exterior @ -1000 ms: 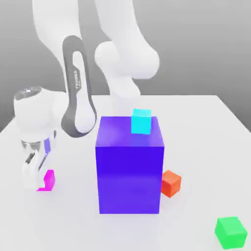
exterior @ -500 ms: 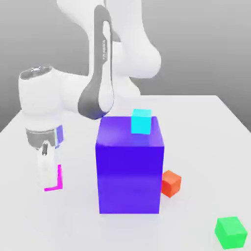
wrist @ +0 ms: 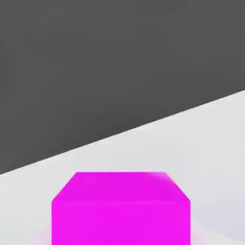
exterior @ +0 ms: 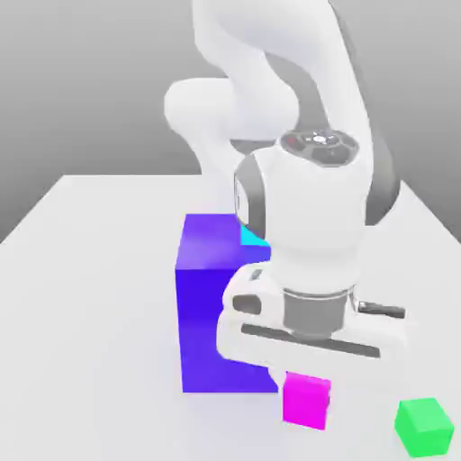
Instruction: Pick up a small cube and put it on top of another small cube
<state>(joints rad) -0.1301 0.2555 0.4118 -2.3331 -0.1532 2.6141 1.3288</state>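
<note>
Between the tips of my pincer [exterior: 306, 394], I have the magenta cube [exterior: 306, 402] clenched, just below the hand's wide white body. From the exterior view I get the cube's upright face, tilted slightly; whether its underside touches the table [exterior: 99, 306], I can't tell. My hand view adds the cube's upper face and one side, close up, with pale surface beyond them and a slanting border against dark grey.

What the exterior view gives me is the surroundings. Toward its left from the pincer stands the big blue-purple block [exterior: 225, 315], partly covered by my arm [exterior: 315, 212]; I can't tell whether the two touch. Above the pincer in that picture, a corner of the cyan cube [exterior: 252, 236] peeks out on the block's top. Toward the exterior view's right, near the pincer, the green cube [exterior: 424, 428] sits on the table, apart from the magenta one.
</note>
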